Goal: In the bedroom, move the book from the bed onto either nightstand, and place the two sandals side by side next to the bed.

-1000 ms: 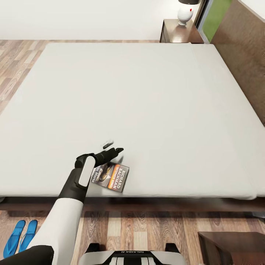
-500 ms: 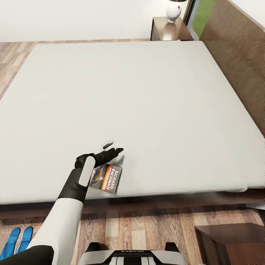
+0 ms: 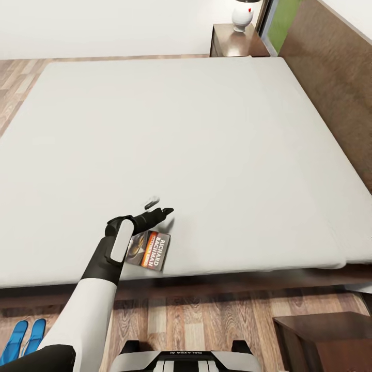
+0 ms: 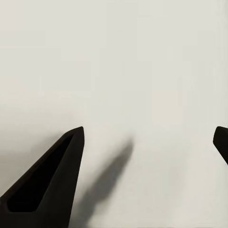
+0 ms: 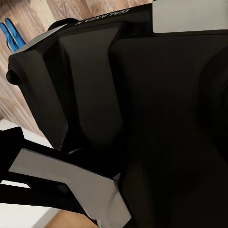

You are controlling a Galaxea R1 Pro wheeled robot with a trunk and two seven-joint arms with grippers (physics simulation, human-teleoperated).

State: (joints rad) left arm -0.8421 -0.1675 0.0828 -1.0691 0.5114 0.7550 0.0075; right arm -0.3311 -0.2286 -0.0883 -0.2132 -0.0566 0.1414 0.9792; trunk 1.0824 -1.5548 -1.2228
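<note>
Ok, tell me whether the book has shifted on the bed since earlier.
No. The book lies just as close to the near edge of the bed; the whole view shifted, so the camera moved.

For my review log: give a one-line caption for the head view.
Left hand, fingers apart, hovers over the bed just beyond the book; blue sandals lie on the floor, a nightstand at the far corner.
</note>
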